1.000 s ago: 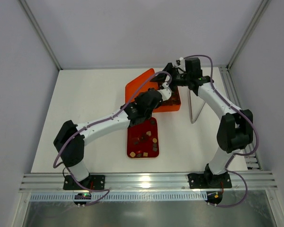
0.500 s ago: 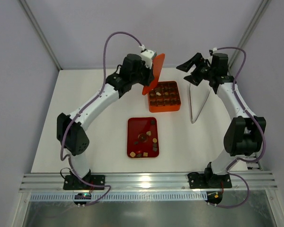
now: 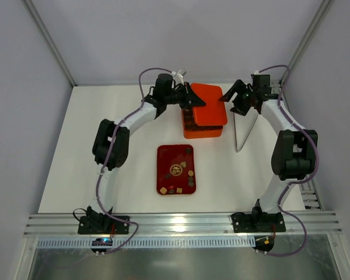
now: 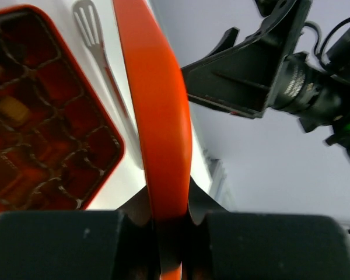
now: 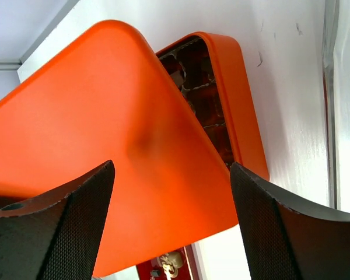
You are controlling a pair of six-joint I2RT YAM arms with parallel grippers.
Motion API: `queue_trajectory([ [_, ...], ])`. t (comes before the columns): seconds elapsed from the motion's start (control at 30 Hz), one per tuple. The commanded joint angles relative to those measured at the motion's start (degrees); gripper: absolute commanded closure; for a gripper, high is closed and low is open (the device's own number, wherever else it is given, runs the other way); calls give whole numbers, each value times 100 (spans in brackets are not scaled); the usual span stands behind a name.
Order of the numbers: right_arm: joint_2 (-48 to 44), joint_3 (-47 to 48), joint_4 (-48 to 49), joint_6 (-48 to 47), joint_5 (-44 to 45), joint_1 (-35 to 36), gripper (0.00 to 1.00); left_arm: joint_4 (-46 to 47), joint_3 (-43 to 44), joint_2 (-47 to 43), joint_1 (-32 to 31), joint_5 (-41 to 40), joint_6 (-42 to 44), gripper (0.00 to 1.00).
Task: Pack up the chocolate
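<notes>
Orange lid point(image 3: 207, 105), clamped at its edge by the left gripper point(image 3: 185, 98), partly covers the orange compartment box point(image 3: 203, 133). The right gripper point(image 3: 236, 100) stands spread beside the lid, grasping nothing. Chocolate point(image 3: 177, 170) lies on the dark red tray point(image 3: 163, 153) and in the box cells.

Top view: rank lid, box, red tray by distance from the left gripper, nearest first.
1. Lid: held in the left gripper, at the far side.
2. Box: under the lid, partly covered.
3. Red tray: mid-table, toward the arm bases.
</notes>
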Motion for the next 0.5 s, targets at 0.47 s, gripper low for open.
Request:
queue_trajectory([
  [0.47,412,-25,611,-15,-173,19,23,2960,-38,930,469,905,-2520,100],
])
